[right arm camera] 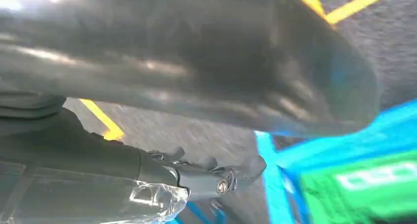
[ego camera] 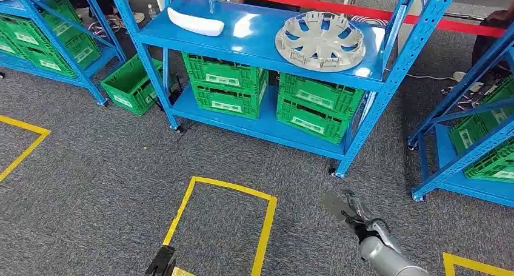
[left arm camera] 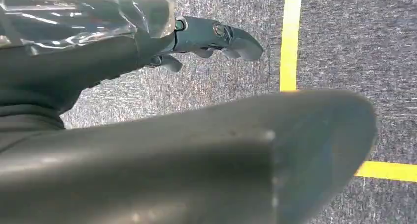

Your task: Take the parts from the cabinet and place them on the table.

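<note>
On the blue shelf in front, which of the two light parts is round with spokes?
The wheel cover, lying flat at the right end of the top shelf. The other part, the white curved piece at the left end, is long and smooth.

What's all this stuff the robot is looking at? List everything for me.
Hubcap: one, silver-grey, top shelf of the middle rack, right side.
White part: one, white, curved, same shelf, left side.
Racks: three, blue; one in the middle, one at each side.
Crates: several, green, on the racks' lower shelves; one on the floor.
Tape outlines: yellow, on the grey carpet.
Barrier: red, behind the racks.
Left hand: dark, empty, over the carpet.
Right hand: dark, empty, fingers apart, near the middle rack.
</note>
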You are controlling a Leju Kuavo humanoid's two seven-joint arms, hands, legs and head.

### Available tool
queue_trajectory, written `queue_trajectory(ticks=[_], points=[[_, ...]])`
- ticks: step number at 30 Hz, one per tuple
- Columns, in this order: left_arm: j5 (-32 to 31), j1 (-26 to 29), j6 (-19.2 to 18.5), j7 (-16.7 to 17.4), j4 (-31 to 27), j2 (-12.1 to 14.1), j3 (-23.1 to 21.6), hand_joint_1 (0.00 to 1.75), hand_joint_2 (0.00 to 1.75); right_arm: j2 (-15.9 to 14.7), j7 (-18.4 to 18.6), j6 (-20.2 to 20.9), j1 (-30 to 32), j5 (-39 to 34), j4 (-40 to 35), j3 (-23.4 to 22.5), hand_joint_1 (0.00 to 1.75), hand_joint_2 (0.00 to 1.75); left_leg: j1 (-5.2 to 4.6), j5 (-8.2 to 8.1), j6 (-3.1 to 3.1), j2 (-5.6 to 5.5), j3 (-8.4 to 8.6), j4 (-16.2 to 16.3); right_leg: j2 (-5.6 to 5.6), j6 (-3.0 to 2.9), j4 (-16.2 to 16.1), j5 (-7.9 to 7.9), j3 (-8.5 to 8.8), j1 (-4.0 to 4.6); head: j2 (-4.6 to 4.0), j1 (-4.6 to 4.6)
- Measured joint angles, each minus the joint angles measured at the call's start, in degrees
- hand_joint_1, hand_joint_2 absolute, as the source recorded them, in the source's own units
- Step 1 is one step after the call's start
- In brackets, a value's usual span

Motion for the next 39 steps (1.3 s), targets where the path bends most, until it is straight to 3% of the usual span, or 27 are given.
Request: queue_trajectory(ticks=[9,16,21,22,29,39], points=[[2.06,1.26,0.83,0.09,1.46,0.28,-0.33,0.00,0.00,1.86,-3.06,3.36,-7.21,16.41,-0.79,-6.58,0.00,0.00,-0.01,0.02,-0.01,0.00,0.03,0.01,0.00,0.00,0.02,0.00,0.00,0.00,0.00,0.00],[4.15,2.00,1.33,-0.81,1.94,0.61,-0.20,0.00,0.00,2.62,-5.29,5.97,-13.76,25.33,-0.81,-7.69,0.00,0.00,0.01,0.03,-0.02,-0.09,0.06,0.01,-0.09,0.00,0.01,0.00,0.10,0.00,0.00,0.04],[5.42,2.65,1.44,-1.66,2.27,0.87,0.33,0.00,0.00,4.74,-5.84,8.48,-19.83,31.19,-0.79,-7.41,0.00,0.00,0.00,0.08,-0.03,0.01,0.06,0.02,0.00,0.01,0.04,0.01,0.01,-0.01,0.00,0.00],[5.60,2.71,1.49,-1.92,2.32,0.94,0.37,0.00,0.00,5.25,-5.99,9.29,-21.30,32.76,-0.79,-7.19,0.00,1.75,0.01,0.08,-0.03,0.01,0.08,0.01,0.00,0.01,0.04,0.01,0.02,0.00,0.00,0.02],[7.21,2.79,2.47,-3.89,2.42,2.21,0.74,0.00,0.00,9.09,-5.01,12.76,-27.26,44.18,-0.74,-5.37,0.00,1.75,0.03,0.12,-0.09,-0.02,0.11,0.02,0.00,0.00,0.05,0.01,0.01,0.03,0.00,0.00],[7.34,2.82,2.58,-4.09,2.43,2.64,0.74,0.00,0.00,10.16,-4.46,12.78,-28.73,45.63,-0.50,-4.41,0.00,1.75,-0.04,0.12,-0.09,0.00,0.09,0.03,0.00,0.01,0.05,0.01,0.02,-0.01,0.00,0.00]])
